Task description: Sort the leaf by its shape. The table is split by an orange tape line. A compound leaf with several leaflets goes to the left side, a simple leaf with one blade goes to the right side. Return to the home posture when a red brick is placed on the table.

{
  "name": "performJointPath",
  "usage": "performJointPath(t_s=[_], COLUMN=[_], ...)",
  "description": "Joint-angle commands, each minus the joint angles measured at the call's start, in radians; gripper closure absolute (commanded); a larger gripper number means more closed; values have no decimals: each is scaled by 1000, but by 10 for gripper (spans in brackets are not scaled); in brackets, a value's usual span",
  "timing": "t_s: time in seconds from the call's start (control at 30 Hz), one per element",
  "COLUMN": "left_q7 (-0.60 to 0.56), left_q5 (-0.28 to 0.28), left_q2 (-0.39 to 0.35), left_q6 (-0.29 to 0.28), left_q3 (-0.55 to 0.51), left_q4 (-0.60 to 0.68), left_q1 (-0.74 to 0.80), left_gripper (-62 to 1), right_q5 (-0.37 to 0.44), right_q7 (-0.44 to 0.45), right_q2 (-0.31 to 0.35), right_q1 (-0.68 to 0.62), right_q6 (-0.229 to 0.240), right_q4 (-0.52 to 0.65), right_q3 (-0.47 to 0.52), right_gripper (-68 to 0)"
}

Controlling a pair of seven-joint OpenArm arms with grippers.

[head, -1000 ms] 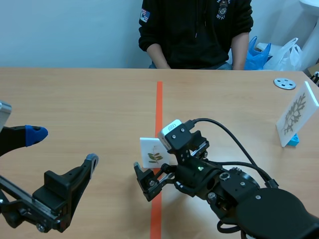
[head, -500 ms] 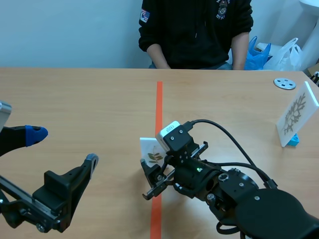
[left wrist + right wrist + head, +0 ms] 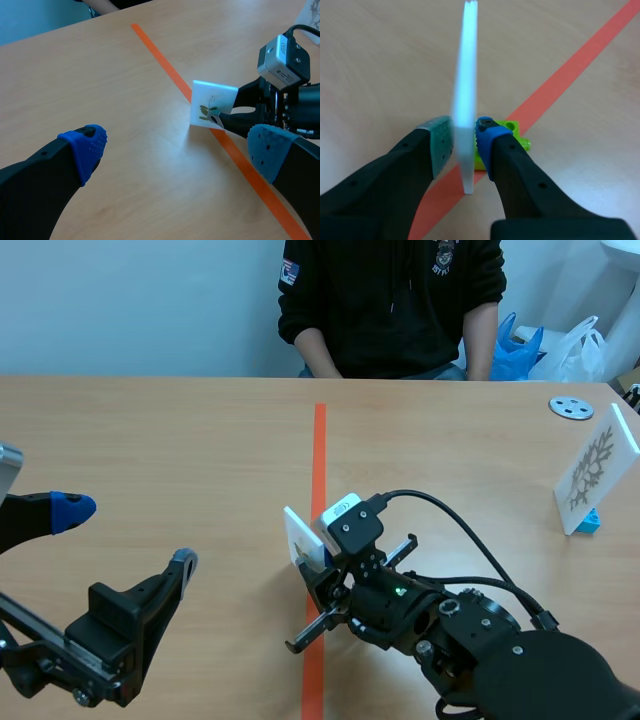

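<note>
A white leaf card (image 3: 297, 533) showing a small sprig with several leaflets stands by the orange tape line (image 3: 319, 450), just left of it. My right gripper (image 3: 316, 568) is shut on it. In the right wrist view the card (image 3: 465, 100) is edge-on between the two pads of the right gripper (image 3: 464, 139), with its green brick base (image 3: 514, 134) behind the blue-tipped finger. The left wrist view shows the card's face (image 3: 212, 104) ahead of my left gripper (image 3: 175, 150), which is open and holds nothing. In the scene view the left gripper (image 3: 128, 535) hovers low at the left.
A second white card (image 3: 592, 468) with a branching leaf stands on a blue base at the far right. A grey disc (image 3: 571, 407) lies behind it. A person (image 3: 390, 300) sits across the table, with plastic bags (image 3: 560, 345) beside them.
The right gripper's fingers have come together on the leaf card, and the card has turned from facing me to nearly edge-on. The left arm has not moved.
</note>
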Motion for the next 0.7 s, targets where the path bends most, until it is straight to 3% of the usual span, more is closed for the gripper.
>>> performJointPath(t_s=[0.0, 0.37, 0.67], left_q7=[-14, -17, -17], left_q5=[-3, -3, -3], left_q2=[3, 3, 2], left_q6=[5, 5, 5], left_q3=[1, 1, 0], left_q4=[23, 23, 23], left_q1=[-3, -3, -3], left_gripper=[-602, -602, -602], right_q5=[7, 6, 7], right_q7=[19, 99, 106], right_q2=[8, 16, 56], right_q1=[4, -2, -73], right_q6=[1, 1, 1], right_q4=[15, 37, 177], right_q3=[2, 2, 53], right_gripper=[-91, -17, -17])
